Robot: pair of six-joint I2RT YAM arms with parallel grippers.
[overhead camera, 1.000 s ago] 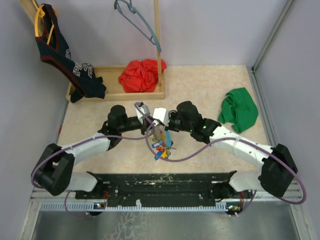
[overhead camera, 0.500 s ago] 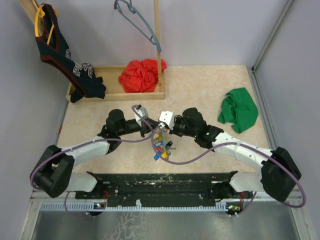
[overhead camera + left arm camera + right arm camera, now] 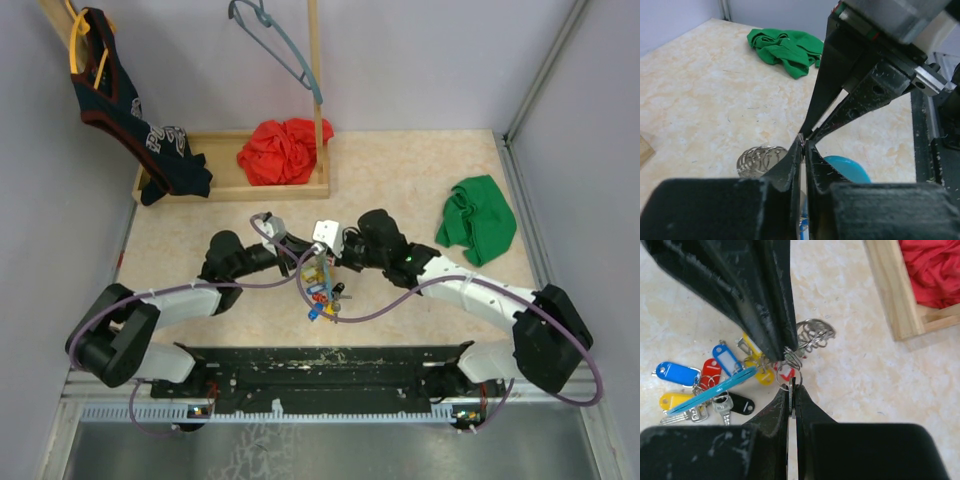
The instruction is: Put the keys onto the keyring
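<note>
Beige marbled table (image 3: 420,180): carries at the far left a shallow wooden tray (image 3: 225,190) with a crumpled red cloth (image 3: 283,150) inside, and on the right a crumpled green cloth (image 3: 478,218), well apart from the tray.
Black left gripper (image 3: 309,261): meets the black right gripper (image 3: 319,262) tip to tip over the table middle; is pinched almost shut on a thin grey metal edge, as it seems of the keyring.
Right gripper: is closed narrow on a small silver ring that bears a red-and-white tag.
Large grey keyring with one light-blue section (image 3: 712,390): sits just beside both tips, the light-blue part crossing the bunch.
Small silver keys with blue, red, yellow and black plastic tags (image 3: 710,374): lie bunched on the table, near a small silver wire coil (image 3: 815,332)
</note>
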